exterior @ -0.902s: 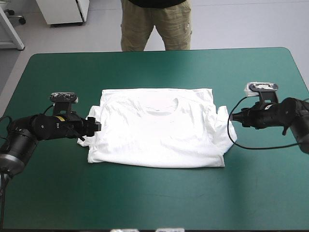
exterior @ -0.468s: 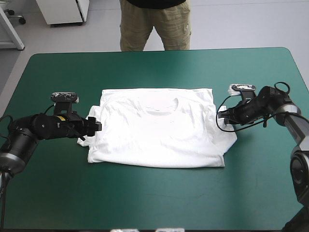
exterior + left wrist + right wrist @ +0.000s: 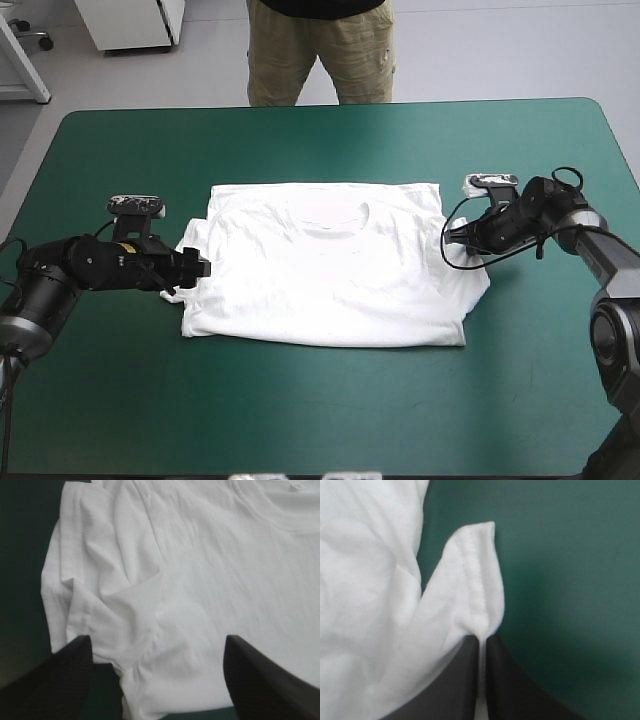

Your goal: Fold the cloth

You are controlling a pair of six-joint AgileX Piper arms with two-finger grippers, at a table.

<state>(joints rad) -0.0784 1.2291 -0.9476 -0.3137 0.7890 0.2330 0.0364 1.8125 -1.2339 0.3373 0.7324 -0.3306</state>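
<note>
Worryingly, the right gripper (image 3: 481, 645) clamps only a sleeve hem of the flat white short-sleeved T-shirt (image 3: 325, 270), which could slip out, while the left gripper (image 3: 157, 641) stands open, holding nothing.

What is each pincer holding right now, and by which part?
The right pincer grips the T-shirt by its sleeve hem. The left pincer is open at the other sleeve, holding nothing.

The left gripper (image 3: 157, 639) was seen with its black fingers (image 3: 60, 680) set wide apart, nothing clamped between them. The white T-shirt (image 3: 215, 565) was spread ahead of it, its sleeve (image 3: 100, 595) rumpled into folds near one fingertip. The neckline (image 3: 270, 510) was seen farther off, and the teal-green cover (image 3: 25, 555) was exposed beside the sleeve.
</note>
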